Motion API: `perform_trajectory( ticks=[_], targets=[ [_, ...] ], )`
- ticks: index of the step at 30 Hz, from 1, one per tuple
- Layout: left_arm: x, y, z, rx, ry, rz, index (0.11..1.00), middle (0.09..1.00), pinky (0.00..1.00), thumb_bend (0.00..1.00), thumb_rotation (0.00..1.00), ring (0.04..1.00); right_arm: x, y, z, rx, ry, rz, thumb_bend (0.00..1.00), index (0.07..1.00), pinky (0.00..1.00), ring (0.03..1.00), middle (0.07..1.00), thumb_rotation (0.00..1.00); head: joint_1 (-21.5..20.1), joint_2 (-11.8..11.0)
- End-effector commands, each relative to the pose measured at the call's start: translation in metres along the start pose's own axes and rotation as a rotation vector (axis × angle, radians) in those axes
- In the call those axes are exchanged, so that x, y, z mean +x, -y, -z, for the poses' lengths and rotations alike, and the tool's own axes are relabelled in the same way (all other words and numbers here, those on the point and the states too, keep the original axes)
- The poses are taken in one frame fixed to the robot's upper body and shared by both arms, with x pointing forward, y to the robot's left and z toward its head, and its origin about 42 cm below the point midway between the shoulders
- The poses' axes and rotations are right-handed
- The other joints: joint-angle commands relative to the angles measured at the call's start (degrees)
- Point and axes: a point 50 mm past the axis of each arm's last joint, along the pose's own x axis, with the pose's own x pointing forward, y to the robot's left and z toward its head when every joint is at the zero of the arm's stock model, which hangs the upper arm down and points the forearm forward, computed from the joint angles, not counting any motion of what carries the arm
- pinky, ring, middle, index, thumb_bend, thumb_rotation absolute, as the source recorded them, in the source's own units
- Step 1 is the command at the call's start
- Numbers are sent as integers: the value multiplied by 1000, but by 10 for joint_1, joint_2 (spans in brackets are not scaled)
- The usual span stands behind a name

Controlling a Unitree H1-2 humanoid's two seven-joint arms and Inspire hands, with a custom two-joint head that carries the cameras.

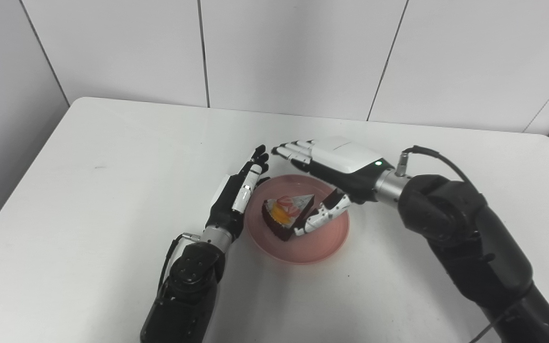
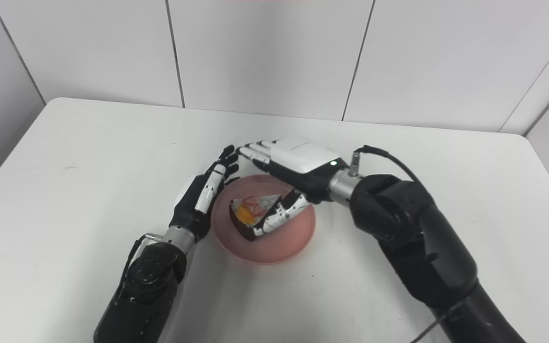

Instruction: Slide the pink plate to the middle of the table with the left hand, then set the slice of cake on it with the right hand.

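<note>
The pink plate (image 1: 324, 240) sits near the middle of the white table (image 1: 88, 181). A slice of cake (image 1: 286, 213) with a dark base and fruit on top rests on the plate. My right hand (image 1: 336, 164) hovers over the far side of the plate with its fingers close together; its thumb lies against the cake's right side. My left hand (image 1: 238, 190) stands open with straight fingers against the plate's left rim. The same scene shows in the right eye view, with the cake (image 2: 251, 214) on the plate (image 2: 289, 243).
Grey wall panels (image 1: 293, 52) rise behind the table's far edge. The table's left edge drops off beside a grey side wall (image 1: 3, 119). My right forearm (image 1: 470, 247) crosses the table's right front part.
</note>
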Motion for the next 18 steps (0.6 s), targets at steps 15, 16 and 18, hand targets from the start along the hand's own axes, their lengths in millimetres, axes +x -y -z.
perform_trajectory(
  ticks=[15,16,18],
  targets=[
    [-45,-18,47,79,46,-93,997,998,993,366,1000,997,-45,-130,41,830,-49,674,635,1000,999,1000,1000,1000,-14,-31],
    [-48,-20,47,93,55,-95,999,999,996,374,1000,999,-46,-139,39,866,-56,687,599,1000,1000,1000,1000,1000,-14,-31],
    [-60,-24,46,125,81,-104,1000,1000,1000,400,1000,1000,-51,-169,32,966,-63,721,473,1000,1000,1000,1000,1000,-14,-30]
  ],
)
